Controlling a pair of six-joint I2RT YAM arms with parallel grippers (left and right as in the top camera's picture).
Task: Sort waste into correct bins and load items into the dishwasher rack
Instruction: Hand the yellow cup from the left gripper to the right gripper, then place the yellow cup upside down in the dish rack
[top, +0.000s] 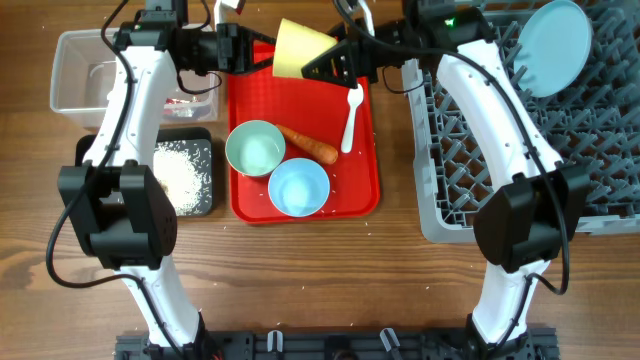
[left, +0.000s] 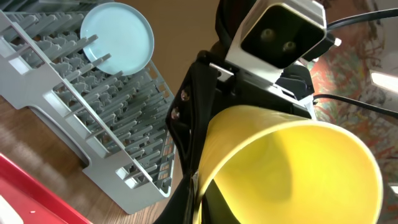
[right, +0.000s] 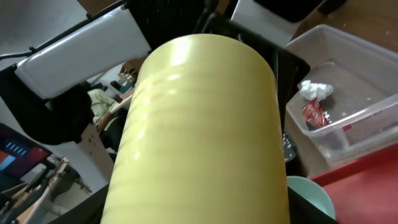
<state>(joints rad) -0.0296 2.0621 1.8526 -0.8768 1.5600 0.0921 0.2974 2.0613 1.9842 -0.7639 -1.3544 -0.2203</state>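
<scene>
Overhead, at top centre, the yellow cup (top: 300, 48) is held on its side over the upper edge of the red tray (top: 365, 150). The right end effector (top: 322, 60) appears clamped on its narrow end. The left end effector (top: 248, 50) is just beside the cup's mouth; it is closed. Wooden desk (top: 300, 280) runs along the lower frame.

From the left wrist, the dishwasher rack (left: 93, 106) with a light blue plate (left: 118, 43) is seen at upper left.

From the right wrist, the clear tub (right: 373, 130) at right holds a red wrapper (right: 316, 113) and white tissue (right: 314, 89).

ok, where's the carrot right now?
Overhead view: the carrot lies on the red tray, between the green bowl and the spoon, just above the blue bowl in frame.
</scene>
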